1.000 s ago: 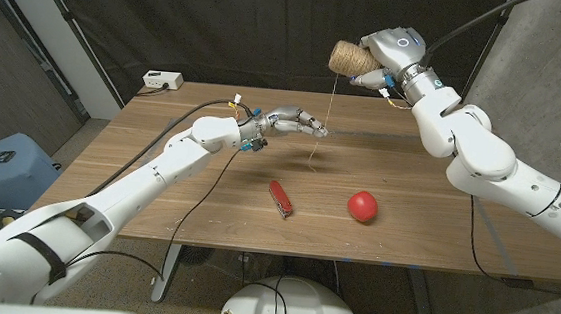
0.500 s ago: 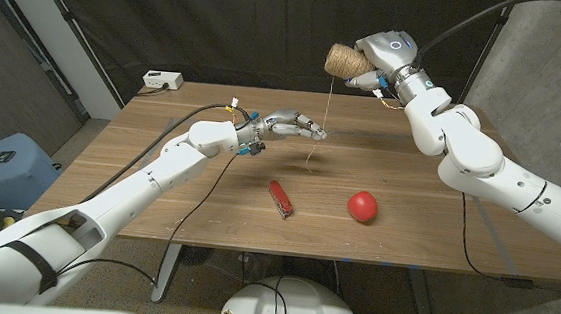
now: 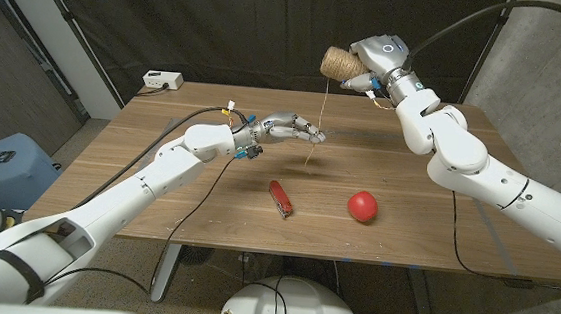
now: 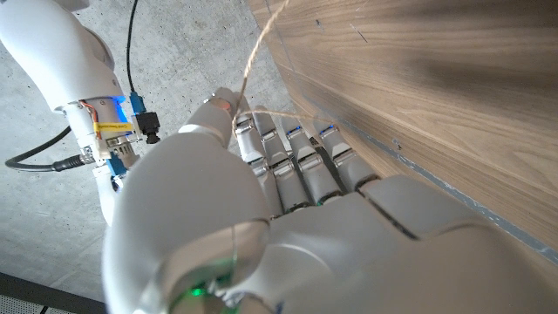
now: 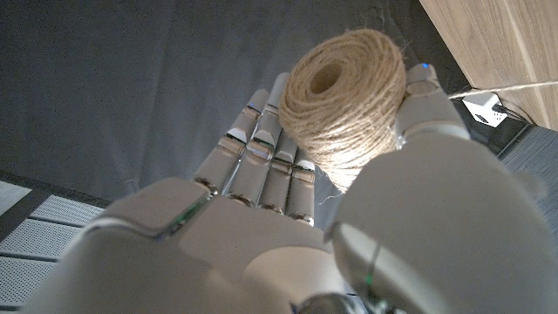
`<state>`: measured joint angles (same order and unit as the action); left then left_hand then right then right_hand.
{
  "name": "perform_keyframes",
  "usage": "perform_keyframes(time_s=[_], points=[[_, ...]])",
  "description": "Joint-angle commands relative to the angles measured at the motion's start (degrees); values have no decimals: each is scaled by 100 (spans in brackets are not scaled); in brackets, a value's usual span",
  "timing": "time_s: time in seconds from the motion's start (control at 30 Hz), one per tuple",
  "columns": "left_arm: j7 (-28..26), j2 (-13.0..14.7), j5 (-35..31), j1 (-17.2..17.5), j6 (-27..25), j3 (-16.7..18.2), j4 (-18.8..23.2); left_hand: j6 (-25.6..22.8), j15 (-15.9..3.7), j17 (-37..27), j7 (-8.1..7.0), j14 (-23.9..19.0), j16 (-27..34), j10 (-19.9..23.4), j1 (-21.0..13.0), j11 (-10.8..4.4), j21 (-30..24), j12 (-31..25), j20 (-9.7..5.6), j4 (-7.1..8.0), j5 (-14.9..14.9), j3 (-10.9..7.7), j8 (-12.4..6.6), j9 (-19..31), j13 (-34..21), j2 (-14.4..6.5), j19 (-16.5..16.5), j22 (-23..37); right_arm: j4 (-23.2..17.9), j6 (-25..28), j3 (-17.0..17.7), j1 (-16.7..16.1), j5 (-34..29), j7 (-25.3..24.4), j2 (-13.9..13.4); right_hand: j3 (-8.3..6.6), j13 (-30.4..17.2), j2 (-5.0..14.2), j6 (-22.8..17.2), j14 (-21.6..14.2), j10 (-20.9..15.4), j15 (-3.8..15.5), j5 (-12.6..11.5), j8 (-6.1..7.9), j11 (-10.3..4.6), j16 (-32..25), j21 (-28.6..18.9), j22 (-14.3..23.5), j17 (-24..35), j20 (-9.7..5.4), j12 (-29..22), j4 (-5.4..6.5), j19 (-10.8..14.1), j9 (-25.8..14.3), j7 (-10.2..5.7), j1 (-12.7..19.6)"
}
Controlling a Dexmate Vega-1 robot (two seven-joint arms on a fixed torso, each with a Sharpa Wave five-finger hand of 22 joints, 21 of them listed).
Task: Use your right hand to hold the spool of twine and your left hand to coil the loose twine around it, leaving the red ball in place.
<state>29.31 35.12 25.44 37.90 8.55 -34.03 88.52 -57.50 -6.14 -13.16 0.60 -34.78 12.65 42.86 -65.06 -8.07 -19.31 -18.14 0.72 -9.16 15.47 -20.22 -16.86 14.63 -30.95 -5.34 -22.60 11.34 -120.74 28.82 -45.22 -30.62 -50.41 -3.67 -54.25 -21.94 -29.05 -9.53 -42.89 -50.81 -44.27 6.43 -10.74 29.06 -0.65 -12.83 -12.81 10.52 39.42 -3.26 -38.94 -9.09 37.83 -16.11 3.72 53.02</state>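
Head view: shows right hand (image 3: 368, 68) slightly lower and further left than a second ago, gripping tan cylindrical spool of jute twine (image 3: 339, 62) well above brown wooden table (image 3: 187, 195). Shows thin loose twine strand (image 3: 320, 120) hanging from spool past left hand (image 3: 288, 128), fingers extended toward it; cannot tell whether pinched. Leaves round red ball (image 3: 361, 205) resting unmoved near red pocket knife (image 3: 280, 197). Suggests slack being taken up, coiling barely begun. Shows no containers.

Left wrist view: shows fingers (image 4: 296, 157) straight and side by side, strand crossing near the thumb.

Right wrist view: shows fingers (image 5: 261, 148) and thumb clamping spool.
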Motion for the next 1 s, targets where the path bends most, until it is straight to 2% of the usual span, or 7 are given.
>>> perform_keyframes(time_s=[0.03, 0.1, 0.6, 0.8, 1.0], points=[[-43, 110, 95, 199, -71, 47, 338, -4, 6, -22, 7, 9, -8, -28, -8, -5, -17, 5, 11, 9, -15, 13, 10, 18, -16, -5, 43, 18, 294, 45, -176, 146, -13, -14, 204, 2, -31, 884, -783, -25, -481, 628, -38, 54, -474, 26, -8, 12, 29, -28, -33, 5, 25, -15, -764, 862], [-19, 119, 113, 214, -95, 34, 379, -1, 0, -23, 4, 13, -8, -27, -6, -7, -16, 5, 10, 11, -16, 15, 11, 17, -17, -5, 47, 17, 313, 53, -188, 146, 2, -15, 207, 1, -26, 881, -785, -24, -489, 625, -39, 53, -516, 30, -7, 12, 27, -27, -31, 3, 24, -12, -760, 866], [-83, 179, 98, 270, -167, 18, 583, -3, 4, -19, 2, 16, -11, -17, -5, -2, -17, 5, -1, 8, -16, 15, 10, 19, -21, -1, 55, 17, 451, 74, -238, 161, 126, -62, 237, 1, -33, 879, -780, -37, -483, 624, -37, 54, -481, 33, -10, 13, 27, -32, -23, 4, 31, -7, -761, 869], [-34, 167, 115, 229, -157, 8, 534, 3, 3, -19, 6, 17, -10, -26, -7, -6, -19, 10, 0, 8, -16, 14, 13, 19, -24, -4, 56, 17, 555, 68, -263, 199, 164, -94, 277, 1, -36, 882, -780, -39, -487, 627, -36, 54, -456, 30, -11, 13, 33, -33, -23, 3, 33, -5, -771, 876], [13, 121, 116, 155, -126, -1, 413, 3, 0, -17, 4, 21, -12, -28, -3, -3, -20, 13, 7, 10, -16, 15, 13, 18, -25, -2, 58, 17, 669, 38, -299, 265, 203, -107, 334, 2, -26, 884, -780, -52, -482, 626, -36, 56, -494, 28, -11, 13, 34, -37, -10, 5, 35, -5, -770, 876]])
